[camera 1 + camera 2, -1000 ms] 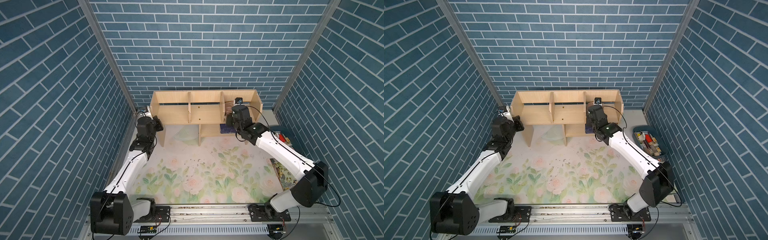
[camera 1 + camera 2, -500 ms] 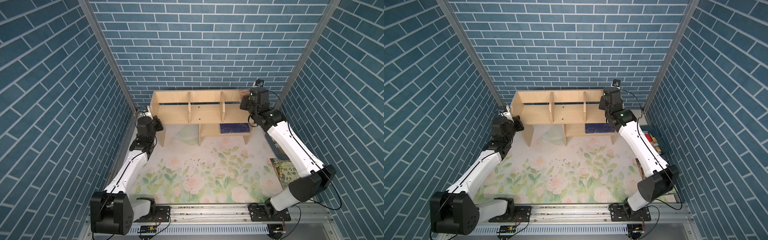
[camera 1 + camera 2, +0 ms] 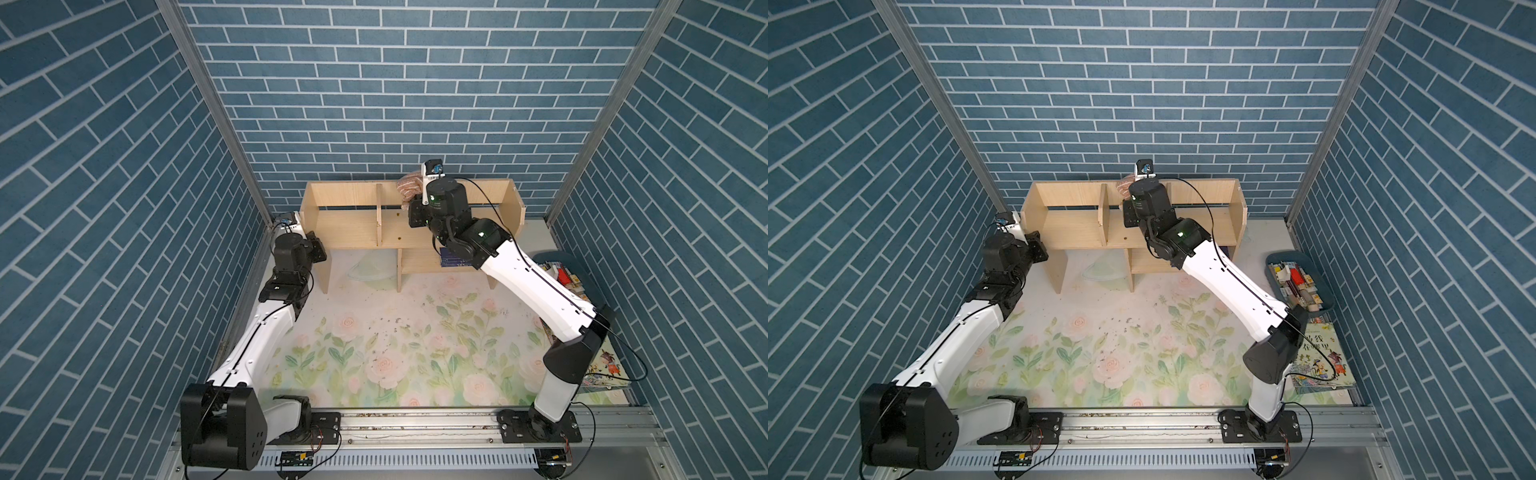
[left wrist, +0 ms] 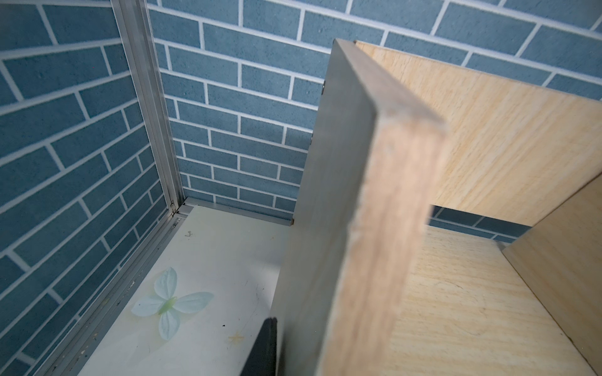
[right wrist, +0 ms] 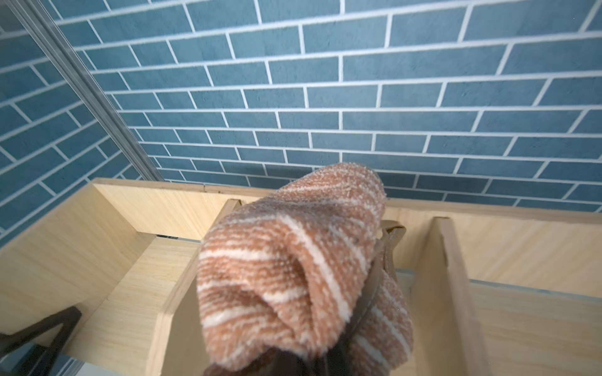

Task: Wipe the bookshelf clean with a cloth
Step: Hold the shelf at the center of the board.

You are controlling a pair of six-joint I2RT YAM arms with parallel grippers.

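Note:
The light-wood bookshelf (image 3: pixel 353 226) (image 3: pixel 1075 224) stands against the back wall. The brown and beige striped cloth (image 3: pixel 409 188) (image 3: pixel 1125 185) (image 5: pixel 286 260) is bunched in my right gripper (image 3: pixel 415 197), which is shut on it. It hangs just above the upper tier, over the middle compartment by an upright divider. One finger (image 5: pixel 374 280) shows between the folds. My left gripper (image 3: pixel 311 235) is at the shelf's left end panel (image 4: pixel 358 228), closed on its front edge. One dark finger (image 4: pixel 265 345) lies against the panel's outer face; the other is hidden.
A blue book (image 3: pixel 453 257) lies in the lower cubby. A blue bin (image 3: pixel 1325 291) of small items and a picture book (image 3: pixel 1320 361) sit along the right wall. Dark crumbs (image 3: pixel 395 332) dot the floral mat. A pale translucent thing (image 3: pixel 372 270) lies under the shelf.
My right arm, with the cloth, rose from the right compartment to the shelf's right end, then swept left to the middle compartment. The left arm has not moved.

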